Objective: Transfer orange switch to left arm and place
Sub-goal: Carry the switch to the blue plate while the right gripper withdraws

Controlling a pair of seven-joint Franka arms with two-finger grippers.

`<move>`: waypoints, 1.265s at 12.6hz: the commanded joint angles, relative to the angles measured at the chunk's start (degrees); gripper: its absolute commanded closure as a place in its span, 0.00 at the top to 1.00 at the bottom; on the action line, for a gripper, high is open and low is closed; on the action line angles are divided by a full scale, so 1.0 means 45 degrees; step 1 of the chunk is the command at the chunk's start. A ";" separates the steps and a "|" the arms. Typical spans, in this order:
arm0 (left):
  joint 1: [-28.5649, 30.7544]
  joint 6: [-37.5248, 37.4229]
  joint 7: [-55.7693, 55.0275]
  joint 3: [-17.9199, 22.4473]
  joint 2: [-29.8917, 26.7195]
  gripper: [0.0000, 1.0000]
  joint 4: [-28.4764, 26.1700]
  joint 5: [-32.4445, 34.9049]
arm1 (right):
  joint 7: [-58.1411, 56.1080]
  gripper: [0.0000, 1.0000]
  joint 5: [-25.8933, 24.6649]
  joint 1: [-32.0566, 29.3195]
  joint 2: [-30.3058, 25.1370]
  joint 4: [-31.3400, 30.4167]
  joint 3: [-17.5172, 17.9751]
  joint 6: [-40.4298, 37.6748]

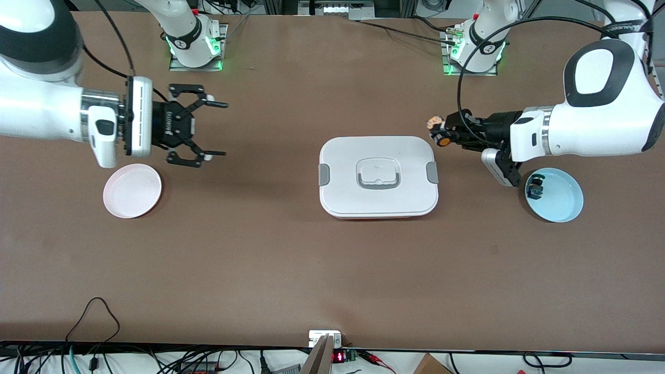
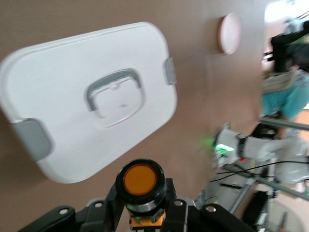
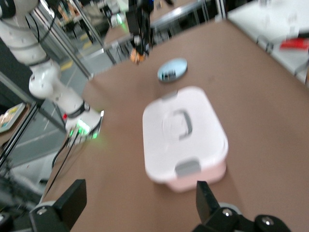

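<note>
brown table (image 1: 260, 249); left gripper (image 1: 441, 132) slanted down, jaws pinching orange switch (image 1: 443, 138); right gripper (image 1: 208, 129) slanted down, jaws spread

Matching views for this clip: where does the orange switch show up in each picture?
Front view: orange switch held in the left end effector, in the air beside the box.
Left wrist view: low centre, orange face toward the camera.
Right wrist view: small orange speck near the top.
Shared landmark: the box.
</note>
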 commanded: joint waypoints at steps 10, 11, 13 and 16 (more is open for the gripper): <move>0.0358 0.0157 0.5441 -0.0049 0.2026 0.29 0.0837 1.2439 | 1.0577 1.00 -1.1820 0.0932 -0.0792 0.1420 -0.0257 -0.2199; 0.0728 0.0508 0.6260 -0.0049 0.2143 0.29 0.0759 1.2891 | 1.0113 1.00 -1.2503 0.0816 -0.0675 0.1479 -0.0295 -0.1636; 0.1721 0.1540 0.7667 -0.0049 0.2591 0.29 0.0487 1.3983 | 0.9310 1.00 -1.2609 0.0582 -0.0538 0.1480 -0.0683 0.0138; 0.3461 0.4215 1.0343 -0.0049 0.3293 0.29 -0.0081 1.5079 | 0.9774 1.00 -1.2297 0.0386 -0.0576 0.1461 -0.0784 -0.0064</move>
